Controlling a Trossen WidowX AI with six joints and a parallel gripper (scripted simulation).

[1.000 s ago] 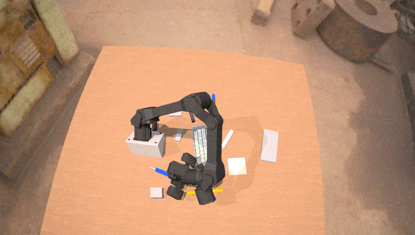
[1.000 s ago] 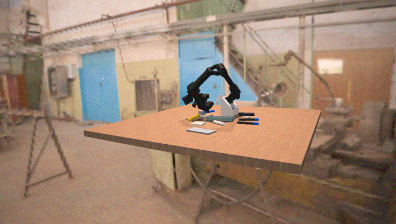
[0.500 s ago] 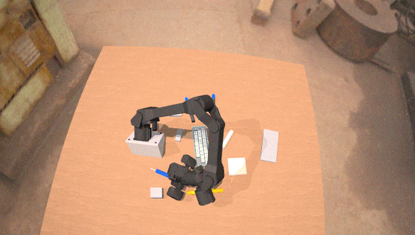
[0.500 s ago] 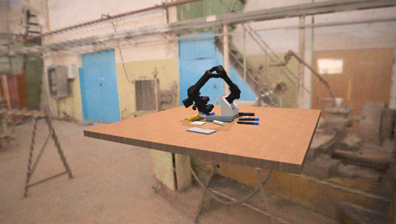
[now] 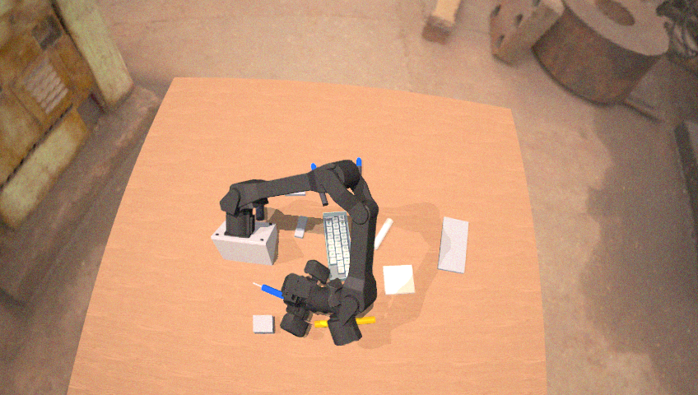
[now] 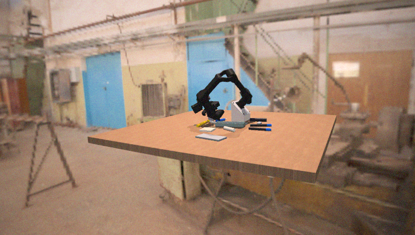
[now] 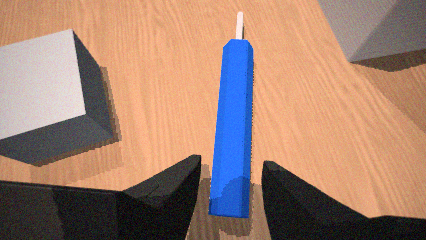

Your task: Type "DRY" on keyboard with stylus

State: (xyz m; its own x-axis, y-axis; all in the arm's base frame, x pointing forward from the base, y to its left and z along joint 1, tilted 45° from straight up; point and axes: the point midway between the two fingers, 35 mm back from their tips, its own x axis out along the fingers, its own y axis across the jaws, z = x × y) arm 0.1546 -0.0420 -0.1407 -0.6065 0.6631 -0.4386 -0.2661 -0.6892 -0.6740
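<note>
The stylus (image 5: pixel 272 290) (image 6: pixel 221 120) (image 7: pixel 234 110), blue with a thin white tip, lies at or just above the desk, its tip pointing away from the gripper. My gripper (image 7: pixel 231 167) is open around the stylus's rear end, with a gap between each finger and the blue barrel in the wrist view. In the top view the gripper's body covers the stylus's rear end. The keyboard (image 5: pixel 337 244) (image 6: pixel 233 124), grey-green with white keys, lies beside the gripper; the arm covers part of it, so the single letters cannot be read.
A grey block (image 5: pixel 263 323) (image 7: pixel 42 82) stands near the stylus. A yellow pen (image 5: pixel 366 321) lies partly under the arm. A white marker (image 5: pixel 383 234) (image 6: pixel 229 128), a pale square pad (image 5: pixel 397 279) (image 6: pixel 207 129) and a grey slab (image 5: pixel 453 244) (image 6: pixel 211 137) lie beyond the keyboard. Blue-ended black pens lie past its far end.
</note>
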